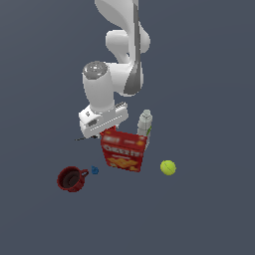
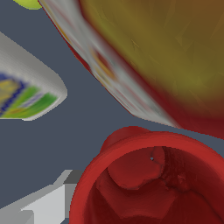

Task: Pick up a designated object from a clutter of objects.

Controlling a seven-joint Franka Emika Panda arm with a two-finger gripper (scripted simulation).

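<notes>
One arm reached down in the exterior view, its pincer [image 1: 102, 130] lowered behind the red cracker box [image 1: 124, 151], the fingers hidden, so their state could not be determined. A white bottle [image 1: 145, 122] stood just beside it, a tennis ball [image 1: 168, 167] farther off, and a dark red mug [image 1: 72, 178] and small blue piece [image 1: 94, 170] lay nearer the camera. In the wrist view, the bright red cup [image 2: 153, 183] sat directly beneath the pincer, mouth open toward the camera, one grey finger [image 2: 48, 203] just beside its rim.

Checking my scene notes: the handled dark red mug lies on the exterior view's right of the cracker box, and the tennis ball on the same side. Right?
Half right. The exterior view shows the dark red mug on its left of the cracker box; the tennis ball is on its right.
</notes>
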